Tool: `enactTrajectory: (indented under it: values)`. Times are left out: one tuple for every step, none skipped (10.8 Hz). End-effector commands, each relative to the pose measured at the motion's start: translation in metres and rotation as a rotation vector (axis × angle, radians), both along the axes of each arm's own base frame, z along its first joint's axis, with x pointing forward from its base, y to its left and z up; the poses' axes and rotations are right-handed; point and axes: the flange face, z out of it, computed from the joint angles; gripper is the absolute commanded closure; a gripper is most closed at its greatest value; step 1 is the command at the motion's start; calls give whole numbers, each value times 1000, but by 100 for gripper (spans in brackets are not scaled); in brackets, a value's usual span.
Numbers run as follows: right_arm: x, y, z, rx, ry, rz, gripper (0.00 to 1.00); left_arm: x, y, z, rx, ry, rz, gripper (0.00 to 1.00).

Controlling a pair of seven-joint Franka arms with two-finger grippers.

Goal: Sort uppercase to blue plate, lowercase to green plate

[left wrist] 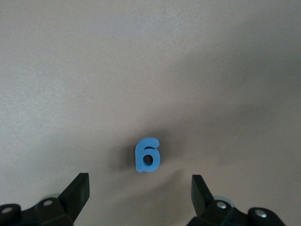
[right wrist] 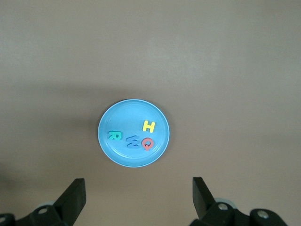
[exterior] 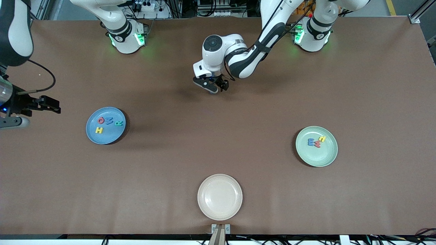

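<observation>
Left gripper [exterior: 214,86] is low over bare tabletop [exterior: 218,136] near the middle, jaws spread wide, nothing between them. The blue g [left wrist: 147,155] lies flat on the tabletop just ahead of those jaws, centred on the gap, untouched. Right gripper [exterior: 51,105] hangs at the right arm's end of the tabletop, jaws released and empty, with the blue plate [exterior: 91,134] out ahead of its jaws. That plate holds yellow H [exterior: 99,130], red Q [exterior: 101,120], blue W [exterior: 108,120] and teal R [exterior: 118,123]. Green plate [exterior: 323,158] carries blue m [exterior: 311,142], red m [exterior: 317,144] and yellow h [exterior: 322,139]. Beige plate [exterior: 219,196] is bare.
</observation>
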Motion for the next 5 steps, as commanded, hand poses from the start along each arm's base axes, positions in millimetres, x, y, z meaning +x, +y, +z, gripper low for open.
enactTrajectory:
  values:
    - [-7,4,28,-7,-10,-40,0,4,-8,-9,1,-37,6,10]
    - [-10,7,39,-6,0,-76,0,5,-8,-13,-2,-41,7,11]
    - [-14,1,48,2,2,-110,0,5,-7,-16,0,-41,8,14]
    - [-17,9,56,4,-11,-106,0,6,-8,-19,1,-39,8,14]
    - [-20,12,61,5,-19,-125,0,2,-12,-22,2,-39,0,15]
